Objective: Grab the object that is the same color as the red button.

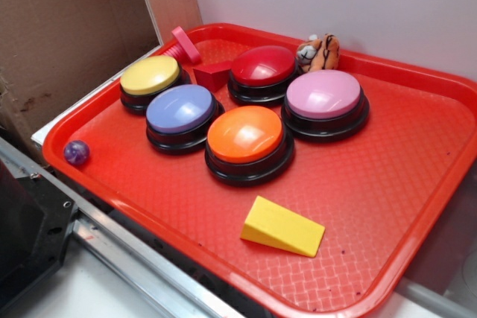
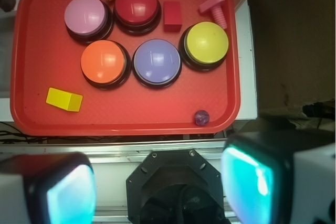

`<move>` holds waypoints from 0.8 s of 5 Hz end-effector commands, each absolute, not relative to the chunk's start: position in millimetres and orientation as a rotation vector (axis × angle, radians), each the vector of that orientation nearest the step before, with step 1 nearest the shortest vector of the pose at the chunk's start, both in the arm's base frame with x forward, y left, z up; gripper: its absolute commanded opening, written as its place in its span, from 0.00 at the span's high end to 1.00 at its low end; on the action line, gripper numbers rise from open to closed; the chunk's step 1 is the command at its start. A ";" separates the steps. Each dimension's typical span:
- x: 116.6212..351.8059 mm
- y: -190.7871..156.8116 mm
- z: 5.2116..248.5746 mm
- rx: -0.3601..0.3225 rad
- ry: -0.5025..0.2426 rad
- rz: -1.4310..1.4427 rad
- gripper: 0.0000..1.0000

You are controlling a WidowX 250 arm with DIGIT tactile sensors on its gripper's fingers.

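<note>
Exterior view: red button (image 1: 262, 67) sits at the far side of the red tray (image 1: 387, 206); red block (image 1: 212, 74) lies just left of it, beside the yellow button (image 1: 150, 76). Gripper not in view here.

Wrist view: red block (image 2: 172, 16) between red button (image 2: 136, 5) and pink bolt (image 2: 215, 9). Gripper (image 2: 160, 182) well clear, fingers spread wide, empty. Block probably rigid, light, smooth; pinch across its flat, narrower sides.

Exterior: low, oblique, near; wrist: overhead, farther; both share tray (image 1: 387, 206) (image 2: 42, 66).
</note>
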State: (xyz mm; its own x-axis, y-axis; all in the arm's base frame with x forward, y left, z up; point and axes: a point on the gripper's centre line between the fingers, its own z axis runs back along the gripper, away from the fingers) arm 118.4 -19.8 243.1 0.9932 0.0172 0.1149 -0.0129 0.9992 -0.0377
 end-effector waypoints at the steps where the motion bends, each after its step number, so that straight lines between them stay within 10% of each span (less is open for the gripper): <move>1: 118.4 -19.8 243.1 -0.037 -0.115 0.015 0.00; 4: 165.5 -78.9 198.9 -0.075 -0.258 -0.735 0.00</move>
State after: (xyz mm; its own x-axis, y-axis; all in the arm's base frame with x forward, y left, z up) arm 166.5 -75.6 190.5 0.7100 -0.6643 0.2336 0.6798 0.7332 0.0188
